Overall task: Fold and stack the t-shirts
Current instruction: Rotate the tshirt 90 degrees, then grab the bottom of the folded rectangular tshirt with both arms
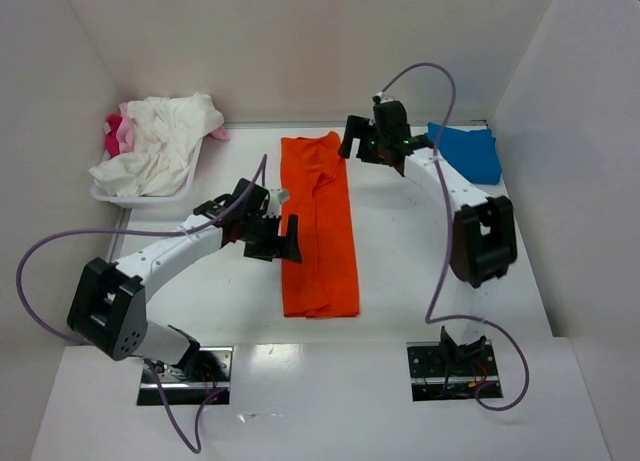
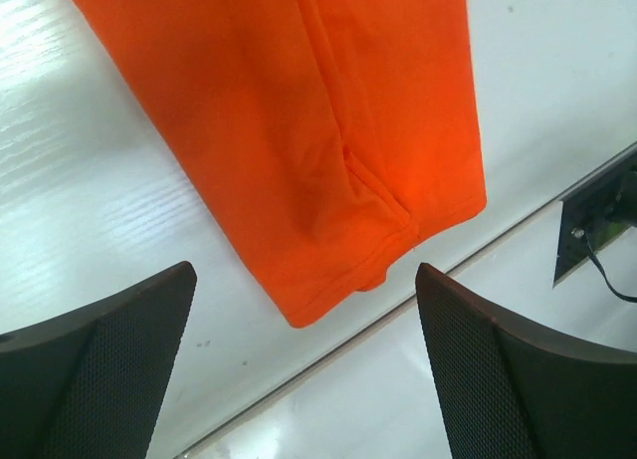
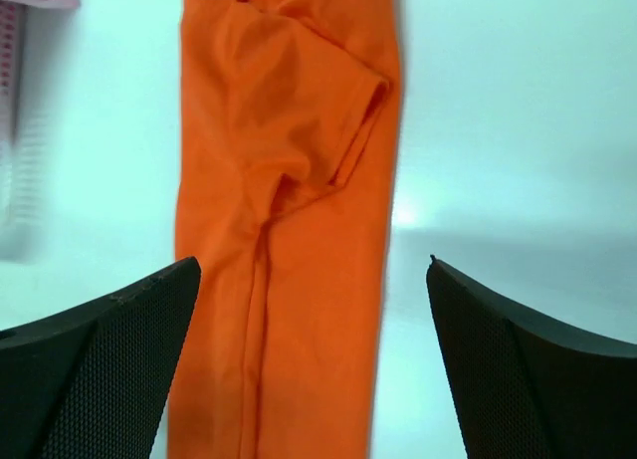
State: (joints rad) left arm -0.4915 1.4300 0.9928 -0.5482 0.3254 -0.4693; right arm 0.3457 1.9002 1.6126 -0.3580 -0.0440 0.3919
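Two grippers gaped wide, empty: left gripper (image 1: 283, 243) at left edge of orange shirt (image 1: 318, 231), right gripper (image 1: 356, 141) at its far right corner. Orange shirt lay folded lengthwise on table (image 1: 420, 281). Only overhead showed blue shirt (image 1: 468, 151) right of it, white shirts (image 1: 160, 146) in basket (image 1: 105, 193) left. Right wrist showed tucked sleeve (image 3: 343, 130); left wrist, hem (image 2: 338, 270).

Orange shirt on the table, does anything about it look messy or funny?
A little. The orange shirt lies in a long folded strip, but its sleeve at the far end is bunched and crooked on top, not flat. Nothing looks torn. The white and pink shirts are just heaped in the tray.
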